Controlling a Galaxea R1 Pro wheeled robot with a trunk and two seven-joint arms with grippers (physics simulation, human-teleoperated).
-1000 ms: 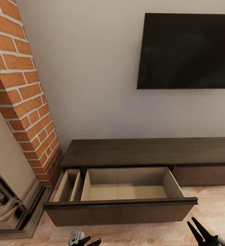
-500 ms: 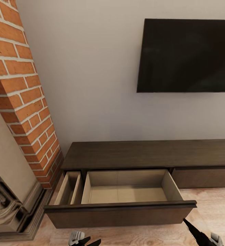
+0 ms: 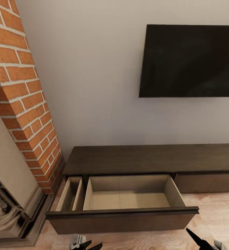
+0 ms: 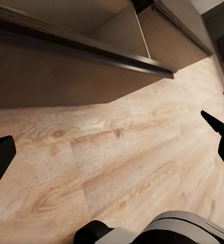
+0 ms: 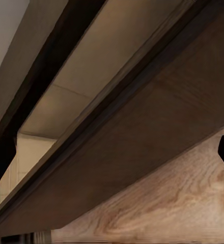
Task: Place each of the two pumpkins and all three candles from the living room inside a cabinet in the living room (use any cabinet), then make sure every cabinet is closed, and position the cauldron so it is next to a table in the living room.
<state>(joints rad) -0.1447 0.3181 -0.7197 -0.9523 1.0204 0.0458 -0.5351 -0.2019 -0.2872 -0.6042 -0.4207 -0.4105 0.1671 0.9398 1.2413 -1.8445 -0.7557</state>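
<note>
Whole head view has slid downward since a second ago, so the camera has tilted up; right gripper (image 3: 202, 243) now sits lower at the frame's bottom edge. Long low dark brown wooden cabinet (image 3: 152, 159) stands against the wall beneath the black wall TV (image 3: 190, 60), its pull-out drawer (image 3: 123, 217) wide open, pale interior bare. Left gripper (image 3: 84, 244) released, right released, both empty. Judgement: nothing stowed yet; pumpkins, candles, closing and cauldron all remain.
</note>
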